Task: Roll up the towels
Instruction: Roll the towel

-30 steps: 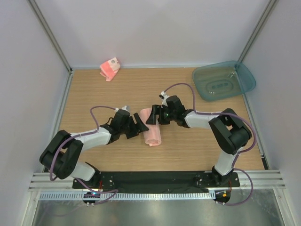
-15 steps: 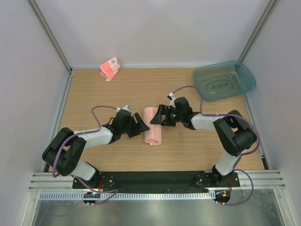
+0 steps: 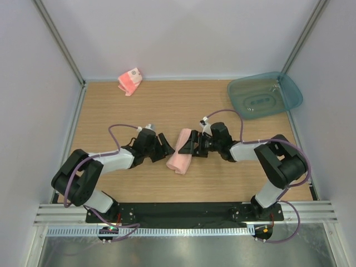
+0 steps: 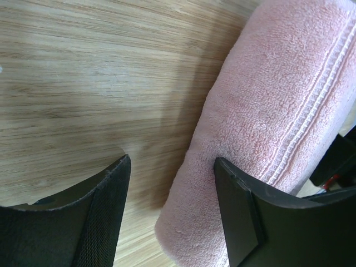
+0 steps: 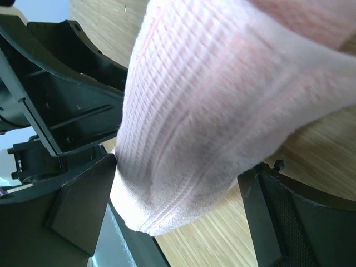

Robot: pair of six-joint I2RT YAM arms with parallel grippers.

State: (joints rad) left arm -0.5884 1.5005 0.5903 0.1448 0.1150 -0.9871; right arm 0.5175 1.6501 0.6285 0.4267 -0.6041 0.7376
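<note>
The larger plain pink towel (image 3: 179,158) lies rolled in the middle of the wooden table, tilted with its far end to the right. It also shows in the left wrist view (image 4: 267,111) and the right wrist view (image 5: 211,100). My right gripper (image 3: 187,145) (image 5: 179,172) straddles the roll's middle, with both fingers against the cloth. My left gripper (image 3: 168,149) (image 4: 171,167) is open at the roll's left side; one finger (image 4: 236,211) rests against the cloth, the other stands apart over bare wood. The smaller striped towel (image 3: 129,81) lies bunched at the back left.
A teal plastic tray (image 3: 264,94) stands at the back right corner. White walls close the table (image 3: 139,111) in at the back and both sides. The arm bases stand on a black plate at the near edge.
My right gripper has moved to the right and the roll's far end has gone with it, so the roll now lies tilted. My left gripper has hardly moved.
</note>
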